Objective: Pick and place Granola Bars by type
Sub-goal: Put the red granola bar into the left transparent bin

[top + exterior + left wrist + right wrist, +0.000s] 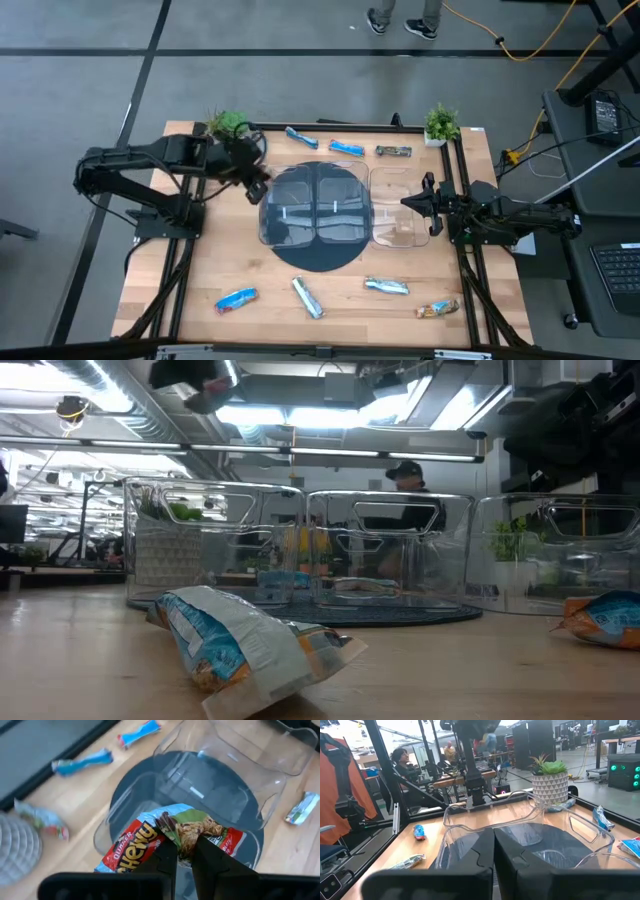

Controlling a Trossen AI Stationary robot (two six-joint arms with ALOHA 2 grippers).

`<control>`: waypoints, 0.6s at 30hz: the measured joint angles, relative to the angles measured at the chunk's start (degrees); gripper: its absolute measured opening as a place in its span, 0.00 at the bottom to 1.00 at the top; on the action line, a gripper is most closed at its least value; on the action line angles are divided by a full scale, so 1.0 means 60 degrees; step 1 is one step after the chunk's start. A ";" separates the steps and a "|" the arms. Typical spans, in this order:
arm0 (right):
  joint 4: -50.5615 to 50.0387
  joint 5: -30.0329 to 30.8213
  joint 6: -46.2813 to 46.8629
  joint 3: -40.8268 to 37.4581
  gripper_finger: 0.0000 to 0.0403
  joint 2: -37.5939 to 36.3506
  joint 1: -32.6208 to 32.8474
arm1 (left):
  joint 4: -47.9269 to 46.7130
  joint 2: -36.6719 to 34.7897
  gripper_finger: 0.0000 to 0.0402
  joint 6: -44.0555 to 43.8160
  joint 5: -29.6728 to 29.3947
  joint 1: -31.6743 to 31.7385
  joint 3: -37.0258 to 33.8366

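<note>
From above, my left gripper [257, 187] sits over the left edge of the clear plastic trays [315, 205], which rest on a round dark mat [318, 255] on the wooden table [200, 270]; my right gripper [410, 203] waits at the right-hand tray's edge, fingers pressed together on nothing. Loose bars lie along the far edge, among them a bright blue bar [346, 148] and a dark brown bar [393, 152]; along the near edge lie a silver-blue bar [307, 297] and a tan-orange bar [437, 310]. At table height, a crinkled blue-and-white wrapped bar [250, 650] lies in front of the transparent, rounded tray walls [390, 550]. Through my left wrist camera, my fingers [165, 857] pinch a glossy red-and-green chewy granola bar [170, 837] by its wrapper above a tray compartment. Through my right wrist camera, my dark fingers [495, 850] meet flush before a tray rim [530, 802], with a ribbed white plant pot [550, 787] beyond.
</note>
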 joint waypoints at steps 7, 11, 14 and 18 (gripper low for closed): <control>-0.0002 0.0003 0.0002 0.0000 0.02 0.0001 0.0000 | -0.0036 0.0819 0.07 0.1184 0.0812 0.0551 0.0856; -0.0003 0.0003 0.0003 0.0000 0.02 0.0002 0.0003 | 0.0003 0.1178 0.07 0.1689 0.1451 0.0768 0.1080; -0.0003 0.0003 0.0000 0.0000 0.02 0.0002 0.0000 | 0.0000 0.1599 0.07 0.1979 0.1904 0.0836 0.1080; -0.0003 0.0003 0.0000 0.0000 0.02 0.0000 0.0000 | -0.0009 0.2319 0.07 0.2614 0.2481 0.0837 0.1079</control>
